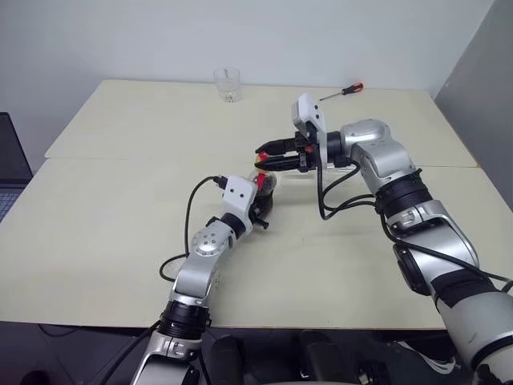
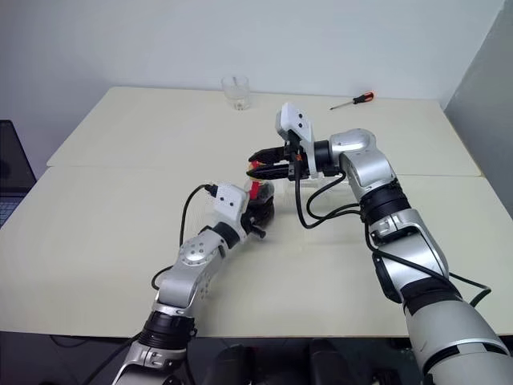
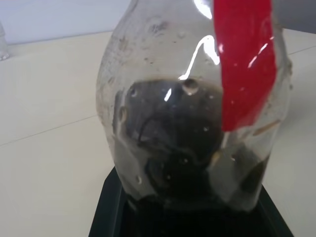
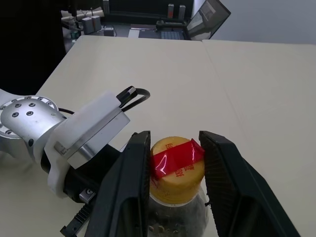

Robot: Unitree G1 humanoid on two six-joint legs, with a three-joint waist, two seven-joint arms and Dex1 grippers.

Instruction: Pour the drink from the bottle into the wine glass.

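Note:
The bottle, small and clear, stands near the middle of the table. My left gripper is shut on its bulbous body. In the left wrist view the drink lies dark in the lower part, beside a red label strip. My right gripper comes in from the right with a black finger pressed on each side of the yellow cap, which carries red tape. The wine glass is hidden behind my right wrist, apart from a faint clear edge.
A short clear tumbler stands at the table's far edge. A red-handled screwdriver lies at the far right. A laptop shows past the table's left edge. A seam crosses the table from left to right.

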